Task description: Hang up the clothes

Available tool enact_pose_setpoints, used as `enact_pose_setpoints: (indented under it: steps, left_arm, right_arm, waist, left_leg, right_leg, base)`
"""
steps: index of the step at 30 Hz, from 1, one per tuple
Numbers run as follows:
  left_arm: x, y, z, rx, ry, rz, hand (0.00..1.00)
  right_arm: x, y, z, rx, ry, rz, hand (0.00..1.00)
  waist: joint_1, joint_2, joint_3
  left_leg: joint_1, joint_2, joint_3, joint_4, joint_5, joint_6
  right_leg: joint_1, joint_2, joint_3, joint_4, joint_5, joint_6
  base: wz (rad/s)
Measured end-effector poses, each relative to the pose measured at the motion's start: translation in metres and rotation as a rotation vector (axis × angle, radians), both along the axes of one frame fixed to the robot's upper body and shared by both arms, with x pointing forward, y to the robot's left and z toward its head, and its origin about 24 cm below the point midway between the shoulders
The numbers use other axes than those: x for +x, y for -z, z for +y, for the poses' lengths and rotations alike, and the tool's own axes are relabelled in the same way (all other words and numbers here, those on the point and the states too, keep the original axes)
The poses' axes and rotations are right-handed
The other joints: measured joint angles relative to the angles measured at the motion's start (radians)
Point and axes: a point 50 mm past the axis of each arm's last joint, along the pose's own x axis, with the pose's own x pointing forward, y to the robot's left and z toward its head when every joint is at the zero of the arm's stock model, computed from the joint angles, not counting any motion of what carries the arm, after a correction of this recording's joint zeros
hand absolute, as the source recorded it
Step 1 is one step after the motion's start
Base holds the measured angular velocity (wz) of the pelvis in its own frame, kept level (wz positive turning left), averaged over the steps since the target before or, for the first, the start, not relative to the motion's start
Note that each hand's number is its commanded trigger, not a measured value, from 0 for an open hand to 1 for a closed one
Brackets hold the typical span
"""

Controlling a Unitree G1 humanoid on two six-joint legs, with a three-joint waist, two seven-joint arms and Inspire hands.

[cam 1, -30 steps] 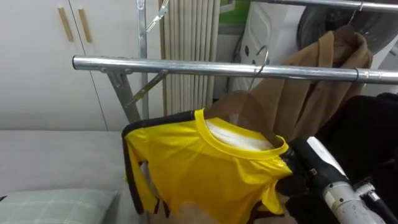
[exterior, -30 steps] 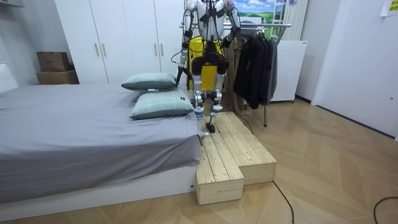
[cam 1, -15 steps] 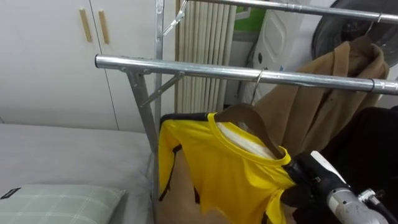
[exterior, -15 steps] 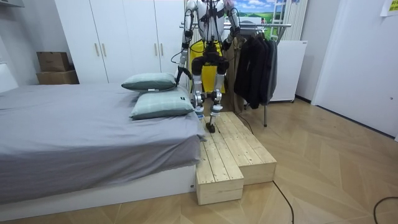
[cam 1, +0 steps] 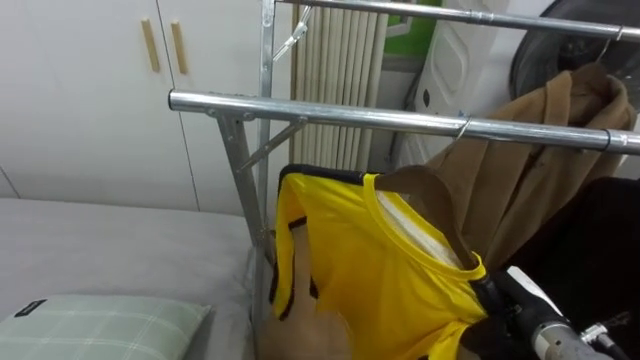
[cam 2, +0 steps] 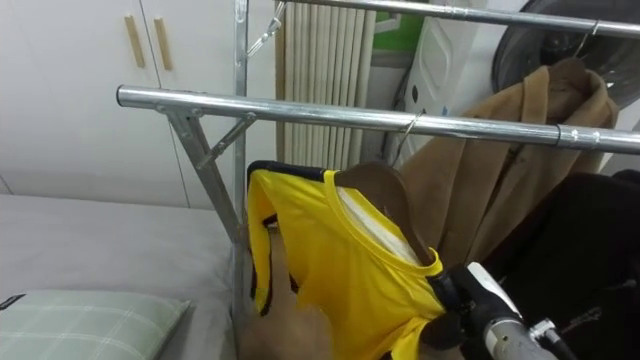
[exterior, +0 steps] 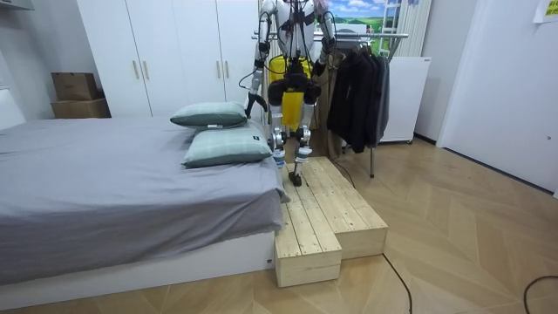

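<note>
Left eye view. Just under the silver metal clothes rail (cam 1: pixel 400 117), a bright yellow jersey shirt with black trim (cam 1: pixel 380 270), draped on a brown wooden hanger (cam 1: pixel 432 192), wire hook (cam 1: pixel 462 128) up at the rail (seated over it or merely against it: cannot tell). Right robot hand (cam 1: pixel 497 303) at the shirt's lower shoulder, below the rail, fingers tucked behind the cloth, so grip not readable. Probably light, soft, slippery fabric, apt to slide off a tilted hanger. Best taken by the stiff hanger itself, near the hook, rather than by the cloth.

Right eye view. Close behind the shirt, on the other rail, a tan cloth coat (cam 2: pixel 500 170). Further along, black garments (cam 2: pixel 590 240) crowding the space. Beneath the rail's free end, a slanted metal brace (cam 2: pixel 205 165), a likely snag for a sleeve.

Room view. Robot standing on a pale wooden plank platform (exterior: pixel 331 218), up against the rail, a grey bed (exterior: pixel 113 183) alongside. Left robot hand (exterior: pixel 251 103) seemingly low, well under the rail, too small to read.
</note>
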Motion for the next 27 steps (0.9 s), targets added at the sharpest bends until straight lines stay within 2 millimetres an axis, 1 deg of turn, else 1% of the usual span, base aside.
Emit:
enact_pose_setpoints:
  steps: [2, 3, 4, 5, 13, 19, 21, 24, 26, 27]
  left_arm:
    - [0.000, 0.000, 0.000, -0.002, 0.003, 0.000, 0.00]
    - [0.000, 0.000, 0.000, -0.005, 0.004, 0.000, 0.00]
    - [0.000, 0.000, 0.000, -0.008, 0.005, 0.001, 0.00]
    - [0.000, 0.000, -0.001, -0.011, 0.006, 0.001, 0.00]
    - [0.002, -0.001, 0.000, -0.009, 0.011, -0.010, 0.00]
    - [0.008, -0.002, 0.000, -0.011, 0.018, -0.036, 0.00]
    - [0.009, -0.002, 0.000, -0.011, 0.019, -0.040, 0.00]
    - [0.009, -0.002, 0.000, -0.011, 0.019, -0.038, 0.00]
    - [0.009, -0.002, 0.000, -0.011, 0.019, -0.038, 0.00]
    - [0.009, -0.002, 0.000, -0.010, 0.017, -0.039, 0.00]
  right_arm:
    - [0.000, 0.000, 0.001, -0.011, 0.001, -0.009, 1.00]
    - [0.000, 0.001, 0.001, -0.011, 0.003, -0.011, 0.56]
    - [0.000, 0.001, 0.001, -0.011, 0.006, -0.013, 0.44]
    - [0.000, 0.001, 0.002, -0.011, 0.009, -0.017, 0.00]
    - [0.000, 0.002, 0.006, -0.019, 0.021, -0.034, 0.00]
    - [0.001, 0.001, 0.007, -0.034, 0.020, -0.046, 0.00]
    - [0.003, -0.002, 0.008, -0.034, 0.019, -0.066, 0.00]
    - [0.008, -0.015, 0.013, -0.036, 0.000, -0.124, 0.00]
    - [0.013, -0.029, 0.019, -0.050, -0.023, -0.192, 0.00]
    - [0.014, -0.033, 0.020, -0.048, -0.027, -0.208, 0.00]
  waist:
    - [0.000, 0.002, 0.0006]
    - [0.000, 0.003, 0.0005]
    - [0.000, 0.003, 0.0004]
    - [0.000, 0.003, 0.0004]
    - [0.000, 0.001, -0.0014]
    - [0.000, -0.007, -0.0022]
    - [-0.001, -0.011, -0.0033]
    - [-0.004, -0.014, -0.0057]
    - [-0.007, -0.014, -0.0060]
    - [-0.007, -0.014, -0.0060]
  left_leg:
    - [0.000, 0.000, 0.000, 0.000, 0.000, 0.000]
    - [0.000, 0.000, 0.000, 0.000, 0.000, 0.000]
    - [0.000, 0.000, 0.000, 0.000, 0.000, 0.000]
    - [-0.001, 0.000, 0.000, 0.000, 0.000, 0.000]
    - [-0.001, 0.000, 0.000, 0.000, 0.000, 0.000]
    - [-0.003, -0.001, -0.005, 0.000, 0.000, 0.000]
    - [-0.001, -0.001, -0.001, 0.000, 0.000, 0.000]
    - [0.001, -0.001, 0.002, 0.000, 0.000, 0.000]
    - [0.002, 0.001, 0.000, 0.000, 0.000, 0.000]
    - [0.002, 0.004, 0.000, 0.000, 0.000, 0.000]
  right_leg:
    - [0.000, 0.000, 0.000, 0.000, 0.000, 0.000]
    - [0.000, 0.000, 0.000, 0.000, 0.000, 0.000]
    - [0.000, 0.000, 0.000, 0.000, 0.000, 0.000]
    - [0.000, 0.000, 0.000, 0.000, 0.000, 0.000]
    - [-0.002, 0.000, 0.000, 0.002, 0.000, 0.000]
    - [-0.004, 0.000, 0.001, 0.003, -0.001, 0.001]
    - [-0.004, 0.000, 0.001, 0.004, -0.001, 0.001]
    - [-0.004, 0.000, 0.001, 0.004, 0.000, 0.000]
    - [-0.003, 0.000, 0.001, 0.004, 0.002, -0.003]
    - [-0.002, 0.000, 0.001, 0.004, 0.002, -0.003]
  base:
    - [0.00]
    - [0.00]
    - [0.00]
    - [0.00]
    - [0.00]
    - [0.00]
    - [-0.03]
    - [-0.07]
    - [-0.06]
    - [-0.04]
